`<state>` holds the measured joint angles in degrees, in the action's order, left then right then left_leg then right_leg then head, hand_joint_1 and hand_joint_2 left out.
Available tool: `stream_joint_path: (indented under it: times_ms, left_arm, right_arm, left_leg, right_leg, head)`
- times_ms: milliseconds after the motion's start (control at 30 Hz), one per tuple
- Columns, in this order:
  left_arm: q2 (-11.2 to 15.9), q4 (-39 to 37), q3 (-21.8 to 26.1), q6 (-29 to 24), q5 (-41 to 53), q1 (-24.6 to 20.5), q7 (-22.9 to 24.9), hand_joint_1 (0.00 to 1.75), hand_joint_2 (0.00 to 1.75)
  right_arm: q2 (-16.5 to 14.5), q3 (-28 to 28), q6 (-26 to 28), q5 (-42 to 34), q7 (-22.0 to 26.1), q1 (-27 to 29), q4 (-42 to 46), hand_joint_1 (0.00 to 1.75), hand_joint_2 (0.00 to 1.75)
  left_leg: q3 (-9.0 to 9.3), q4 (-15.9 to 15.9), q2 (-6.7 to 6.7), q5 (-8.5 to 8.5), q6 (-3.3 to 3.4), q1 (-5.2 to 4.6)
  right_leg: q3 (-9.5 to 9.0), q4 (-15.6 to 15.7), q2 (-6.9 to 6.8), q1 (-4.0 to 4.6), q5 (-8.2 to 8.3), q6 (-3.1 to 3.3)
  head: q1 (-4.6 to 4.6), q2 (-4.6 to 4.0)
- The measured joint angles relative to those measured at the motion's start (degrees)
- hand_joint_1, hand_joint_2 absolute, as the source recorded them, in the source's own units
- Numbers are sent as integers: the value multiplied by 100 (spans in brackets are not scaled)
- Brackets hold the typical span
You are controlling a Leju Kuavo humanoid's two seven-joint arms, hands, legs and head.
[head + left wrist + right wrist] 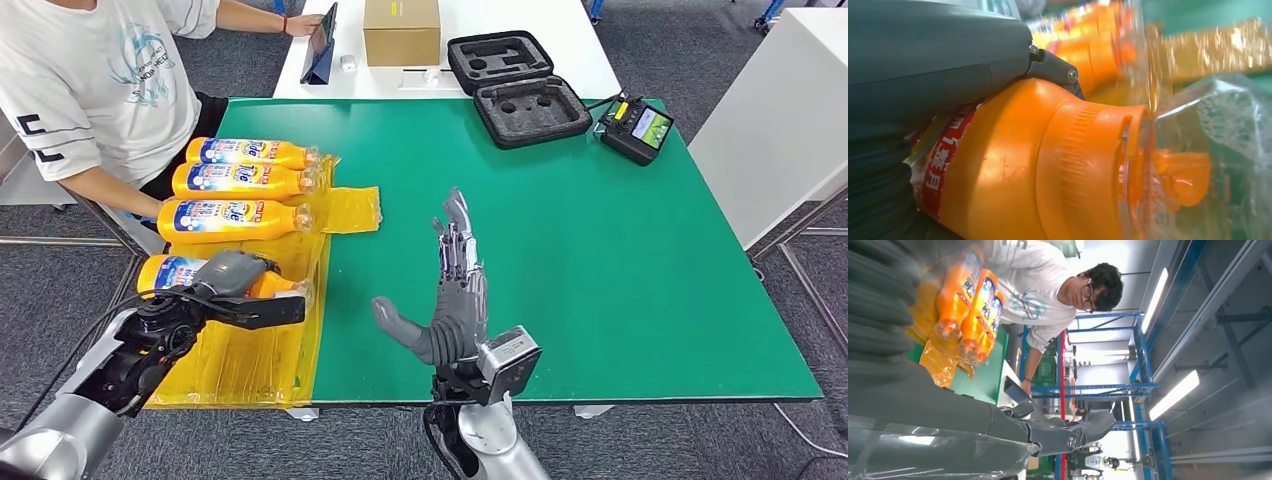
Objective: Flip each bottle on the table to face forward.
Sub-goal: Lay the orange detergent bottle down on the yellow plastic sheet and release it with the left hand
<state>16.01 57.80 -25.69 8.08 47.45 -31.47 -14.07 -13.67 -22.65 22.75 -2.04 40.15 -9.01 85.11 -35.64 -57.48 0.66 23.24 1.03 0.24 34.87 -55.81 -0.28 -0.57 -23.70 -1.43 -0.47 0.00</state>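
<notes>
Green-topped table [600,260] with a crinkled yellow plastic sheet [250,355] along its left edge. On the sheet lie three orange plastic bottles with blue-and-white labels, caps toward the table's centre, side by side at the far end, and a fourth bottle [170,272] is held above the sheet, nearest the robot. The left hand [235,290] grips this fourth bottle [1048,170] around its body. The right hand [455,300] hovers over bare green table, fingers spread and upright, holding nothing.

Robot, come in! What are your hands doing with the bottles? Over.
Left hand grips the nearest bottle. Right hand open above the table. Three bottles beyond. Nothing in the way.
</notes>
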Motion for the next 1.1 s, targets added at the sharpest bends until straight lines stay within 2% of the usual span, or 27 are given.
stream_joint_path:
  times_ms: [267,467,500,633,667,967,1100]
  left_arm:
    - [-99,-796,-318,621,-506,-375,-308,175,175]
    - [-184,-1102,-433,713,-637,-532,-354,173,175]
    - [-193,-1133,-439,715,-639,-546,-357,167,175]
    - [-216,-1225,-483,730,-666,-587,-362,5,175]
    - [-221,-1244,-493,734,-690,-590,-362,0,175]
    - [-244,-1332,-521,596,-860,-546,-331,0,175]
    - [-244,-1335,-521,588,-866,-537,-313,0,0]
  right_arm:
    - [-104,128,-19,-138,0,-10,-134,0,175]
    - [-138,191,-28,-141,0,-20,-217,0,175]
    - [-140,196,-29,-141,0,-23,-227,0,175]
    - [-143,210,-31,-146,0,-43,-266,0,175]
    - [-144,212,-32,-151,0,-45,-277,0,175]
    - [-169,233,-50,-198,0,-90,-431,0,175]
    - [-173,239,-51,-199,0,-91,-467,0,175]
  left_leg:
    - [1,1,-4,1,0,-1]
    - [11,2,-10,0,0,-1]
    - [13,2,-11,0,0,-1]
    - [23,2,-11,0,0,-1]
    - [25,2,-12,1,0,-1]
    - [46,4,-15,1,0,-1]
    - [52,4,-16,1,0,-1]
  right_leg:
    - [-4,1,-2,0,0,0]
    - [-16,0,-3,0,0,0]
    - [-19,0,-3,0,0,0]
    - [-30,1,-4,0,0,0]
    - [-32,1,-4,-1,0,0]
    - [-57,1,-11,-1,-2,1]
    - [-63,1,-11,-1,-2,1]
  head:
    - [-1,0]
    - [-1,0]
    - [-1,0]
    - [-1,0]
    - [-1,0]
    - [-1,0]
    - [-1,0]
